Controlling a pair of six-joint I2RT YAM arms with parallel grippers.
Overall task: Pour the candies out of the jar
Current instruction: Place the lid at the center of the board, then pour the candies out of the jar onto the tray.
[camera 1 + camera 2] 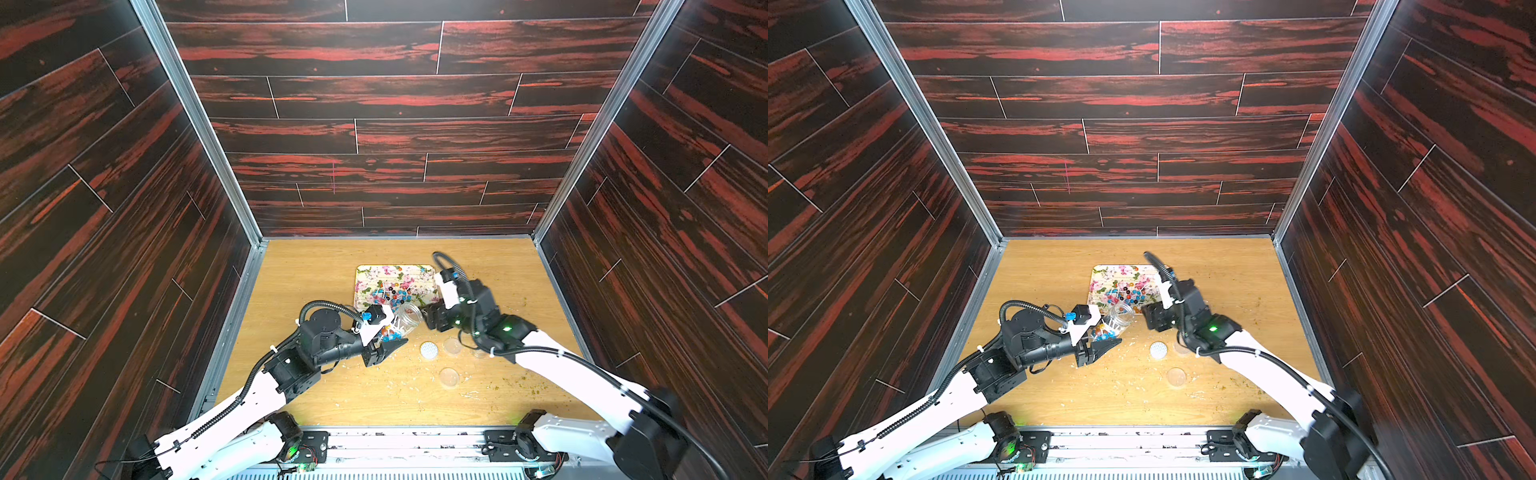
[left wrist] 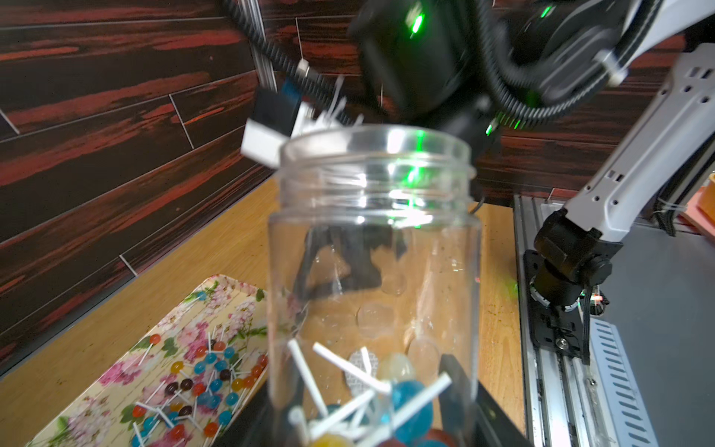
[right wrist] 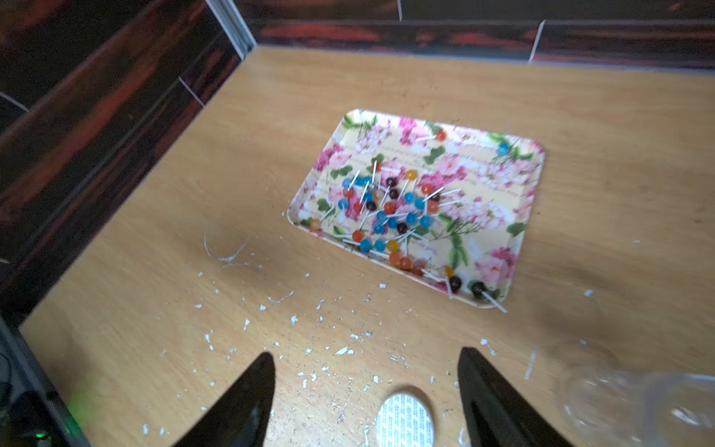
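Evidently the pour is unfinished: the left tool (image 1: 392, 337) clamps the jar (image 1: 408, 318) by its base, mouth up, with the tray (image 3: 514, 185) just beyond, where most candies (image 3: 387, 216) lie. Several rest inside. The right tool (image 3: 365, 352) gapes empty to its right.

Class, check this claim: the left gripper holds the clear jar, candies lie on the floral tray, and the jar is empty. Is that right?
No: the jar is not empty. The left wrist view shows some candies inside it. The left gripper holds it and candies lie on the floral tray, as stated.
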